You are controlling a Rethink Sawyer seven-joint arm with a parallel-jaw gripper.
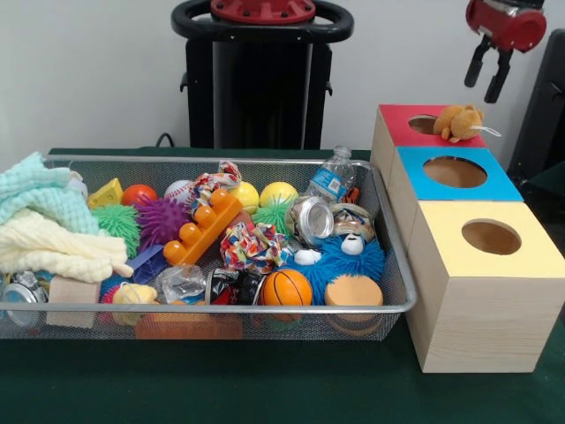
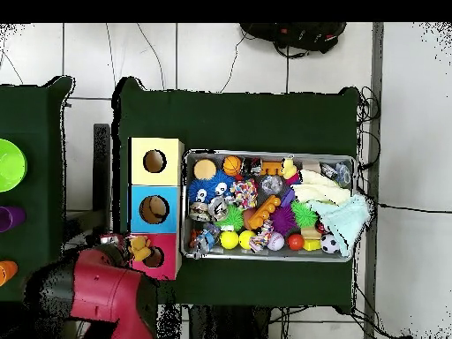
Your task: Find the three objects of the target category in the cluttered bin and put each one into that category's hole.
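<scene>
A small tan plush animal (image 1: pixel 459 122) lies on top of the red box (image 1: pixel 397 132), right beside its round hole (image 1: pixel 423 124) and partly over the rim. My gripper (image 1: pixel 481 93) hangs open and empty above and slightly right of the plush, well clear of it. In the overhead view the plush (image 2: pixel 139 249) rests on the red box (image 2: pixel 168 243), and the red arm (image 2: pixel 101 296) covers the area next to it. The wire bin (image 1: pixel 399 265) holds a blue fuzzy monster (image 1: pixel 353 258), a toy basketball (image 1: pixel 286 287), a water bottle (image 1: pixel 332 179) and several other items.
A blue box (image 1: pixel 494 187) and a yellow box (image 1: pixel 441 221), each with a round hole, stand in a row with the red one, right of the bin. Pale towels (image 1: pixel 44 221) fill the bin's left end. An orange block (image 1: pixel 203 228) and a metal can (image 1: pixel 313 218) lie mid-bin.
</scene>
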